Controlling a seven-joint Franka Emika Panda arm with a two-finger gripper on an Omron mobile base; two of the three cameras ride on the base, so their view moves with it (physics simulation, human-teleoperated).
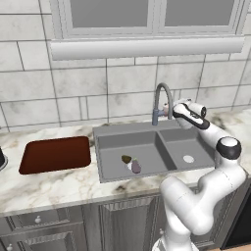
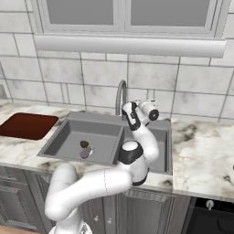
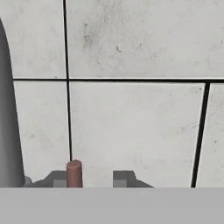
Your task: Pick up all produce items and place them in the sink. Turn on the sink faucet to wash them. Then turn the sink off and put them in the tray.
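Note:
The small purple eggplant [image 1: 136, 167] [image 2: 85, 153] and the dark olive-brown roundish item [image 1: 126, 159] [image 2: 84, 144] lie side by side in the left basin of the grey sink [image 1: 147, 128] [image 2: 68, 119]. My gripper [image 1: 172, 109] [image 2: 145, 104] [image 3: 91, 179] is at the base of the grey gooseneck faucet [image 1: 162, 95] [image 2: 119, 96] [image 3: 8, 131], pointing at the tiled wall. Its fingers stand a little apart. The faucet's short reddish lever [image 3: 74, 173] rises between them, close to the left finger. The reddish-brown tray [image 1: 56, 153] [image 2: 27, 125] lies on the counter left of the sink.
The marble counter [image 1: 44, 188] [image 2: 201, 151] runs on both sides of the sink, with the tiled wall [image 3: 131, 127] and a window sill [image 1: 147, 47] behind it. A dark object [image 1: 1, 159] sits at the far left edge. My arm reaches over the right basin.

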